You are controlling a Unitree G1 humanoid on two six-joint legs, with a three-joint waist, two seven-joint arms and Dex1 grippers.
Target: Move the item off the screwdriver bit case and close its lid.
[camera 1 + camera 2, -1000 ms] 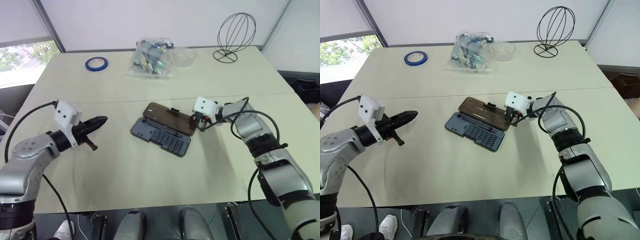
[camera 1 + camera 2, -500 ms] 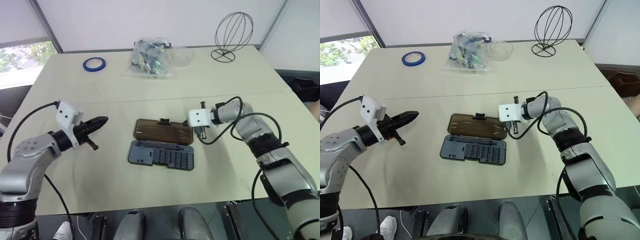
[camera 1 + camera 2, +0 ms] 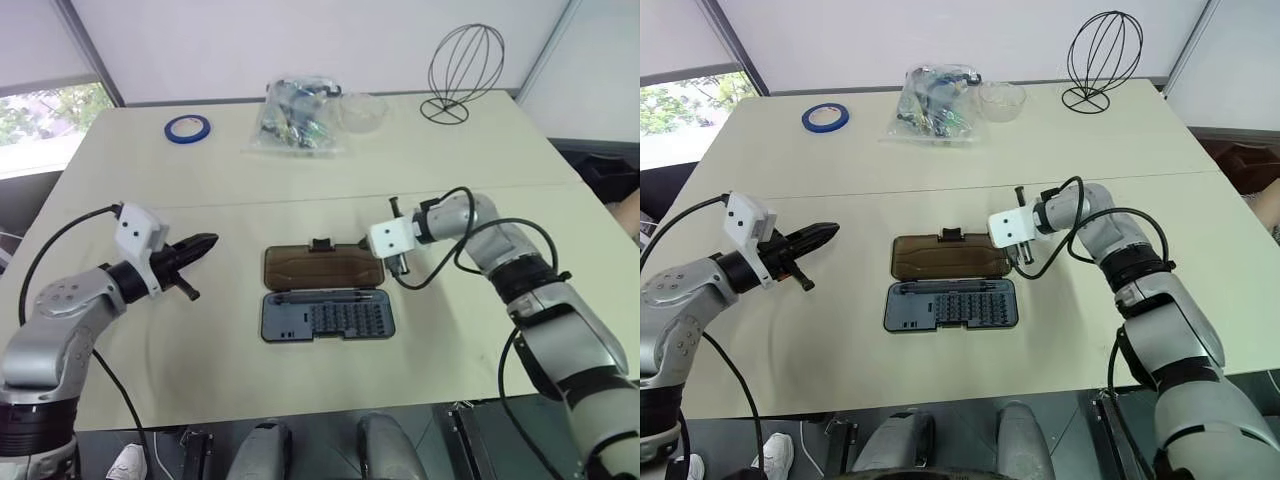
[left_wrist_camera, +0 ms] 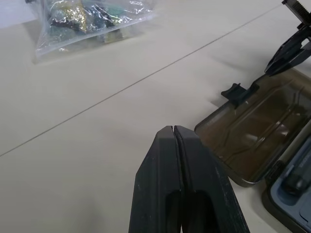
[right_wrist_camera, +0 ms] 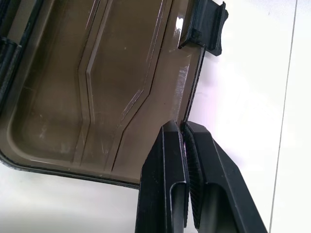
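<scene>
The screwdriver bit case (image 3: 328,315) lies open and flat mid-table, its blue-grey tray of bits nearest me. Its brown lid (image 3: 322,268) is folded back beyond the tray, with the black latch tab (image 5: 204,26) on the far edge. Nothing rests on the tray or lid, and I cannot tell which thing is the item. My right gripper (image 3: 396,264) is at the lid's right end, shut, with the lid's thin rim running in between its fingertips (image 5: 171,133). My left gripper (image 3: 207,242) hovers left of the case, shut and holding nothing, its tips (image 4: 165,133) pointing toward the lid.
At the back of the table lie a clear plastic bag (image 3: 298,118) of small parts, a blue tape roll (image 3: 188,128), a clear bowl (image 3: 365,110) and a black wire stand (image 3: 462,65). A seam (image 3: 250,203) crosses the table behind the case.
The case swung from lying diagonally to lying square with the table's front edge. My right gripper went left and rolled. The left arm stayed put.
</scene>
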